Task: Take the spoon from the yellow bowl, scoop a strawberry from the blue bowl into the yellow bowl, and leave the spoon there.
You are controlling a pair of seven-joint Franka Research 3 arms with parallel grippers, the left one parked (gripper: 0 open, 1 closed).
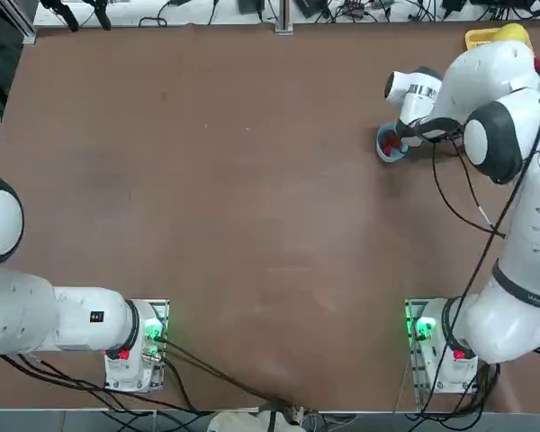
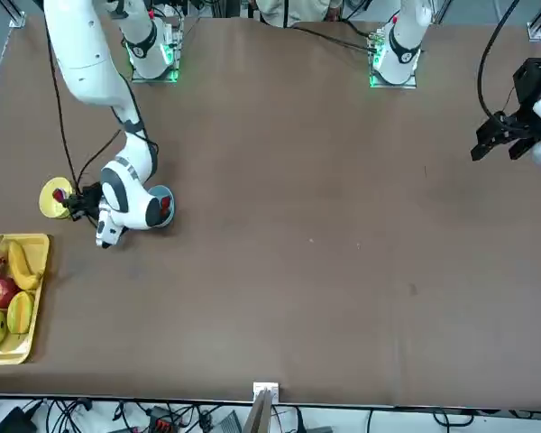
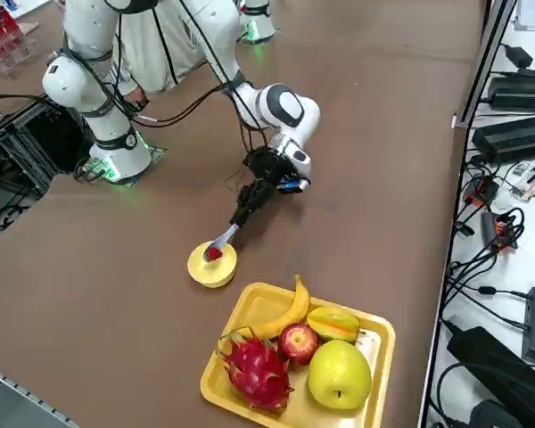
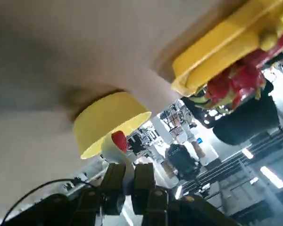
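My right gripper point(image 3: 248, 205) is shut on the handle of the pale spoon point(image 3: 221, 241), low over the table's far right. The spoon slants down, and its scoop carries a red strawberry point(image 3: 212, 254) right over the small yellow bowl point(image 3: 211, 267). In the wrist view the spoon point(image 4: 114, 151) and the strawberry point(image 4: 119, 140) sit at the yellow bowl's point(image 4: 108, 120) rim, with the fingers point(image 4: 114, 181) clamped on the handle. The blue bowl point(image 1: 391, 144) holds more red strawberries; it stands beside the yellow bowl point(image 2: 52, 198) and is partly under my wrist.
A yellow rectangular fruit tray point(image 3: 260, 305) with a banana, an apple, a dragon fruit and other fruit lies just beyond the yellow bowl, near the table's corner. From the front the tray point(image 2: 41, 289) lies close to the table's edge.
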